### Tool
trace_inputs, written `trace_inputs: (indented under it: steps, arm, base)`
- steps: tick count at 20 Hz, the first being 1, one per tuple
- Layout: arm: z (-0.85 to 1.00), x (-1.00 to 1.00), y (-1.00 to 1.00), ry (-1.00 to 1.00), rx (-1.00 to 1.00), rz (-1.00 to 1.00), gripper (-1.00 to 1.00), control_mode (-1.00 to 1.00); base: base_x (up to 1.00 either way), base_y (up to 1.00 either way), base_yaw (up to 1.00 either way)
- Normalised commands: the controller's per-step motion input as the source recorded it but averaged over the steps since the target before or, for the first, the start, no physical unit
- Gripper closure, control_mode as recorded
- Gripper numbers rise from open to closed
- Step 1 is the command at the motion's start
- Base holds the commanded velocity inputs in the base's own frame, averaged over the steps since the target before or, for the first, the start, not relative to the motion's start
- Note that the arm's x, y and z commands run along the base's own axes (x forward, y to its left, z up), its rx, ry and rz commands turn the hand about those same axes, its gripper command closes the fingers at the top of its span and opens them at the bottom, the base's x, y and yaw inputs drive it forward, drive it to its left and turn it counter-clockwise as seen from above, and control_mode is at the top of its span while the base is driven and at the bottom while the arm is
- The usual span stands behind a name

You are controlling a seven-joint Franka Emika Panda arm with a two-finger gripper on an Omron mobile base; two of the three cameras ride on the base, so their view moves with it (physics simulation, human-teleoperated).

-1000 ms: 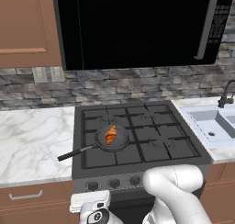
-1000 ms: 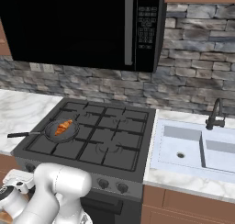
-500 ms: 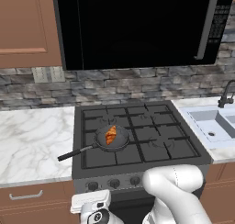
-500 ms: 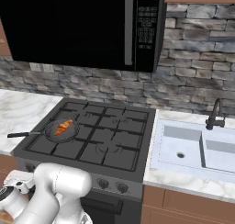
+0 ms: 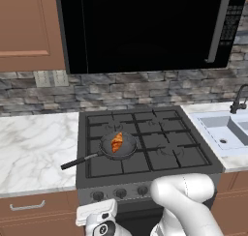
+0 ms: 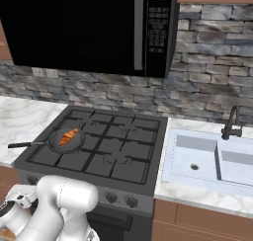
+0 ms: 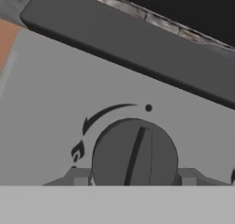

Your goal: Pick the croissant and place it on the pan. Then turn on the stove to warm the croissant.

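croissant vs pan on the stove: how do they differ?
The croissant is golden-orange and ridged; the pan is plain dark grey. The croissant is a small crescent, much smaller than the round pan. The pan has a long black handle reaching off the stove; the croissant lies inside it. Both sit over the front-left burner.

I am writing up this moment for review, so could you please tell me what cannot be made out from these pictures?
- Hand view: a flat light-grey band hides the lower part of the stove knob, so contact is unclear.
- Left base view: the front knobs are too small to read their settings.
- Both base views: no flame can be told under the pan; the pan covers its burner.
- Right base view: the croissant is too small for its ridges to show.
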Motion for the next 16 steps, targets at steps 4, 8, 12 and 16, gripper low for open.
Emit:
trace_inputs:
  steps: [4,8,12,16]
  arm:
    - [0.0,0.0,0.01,0.0,-0.06,0.0,1.0,-1.0]
    - [0.0,0.0,0.02,0.0,-0.06,0.0,1.0,-1.0]
    - [0.0,0.0,0.04,0.0,-0.06,0.0,1.0,-1.0]
    - [0.0,0.0,0.07,0.0,-0.05,0.0,1.0,-1.0]
  base:
    - [0.0,0.0,0.0]
    - [0.0,0.0,0.0]
    - [0.0,0.0,0.0]
    - [0.0,0.0,0.0]
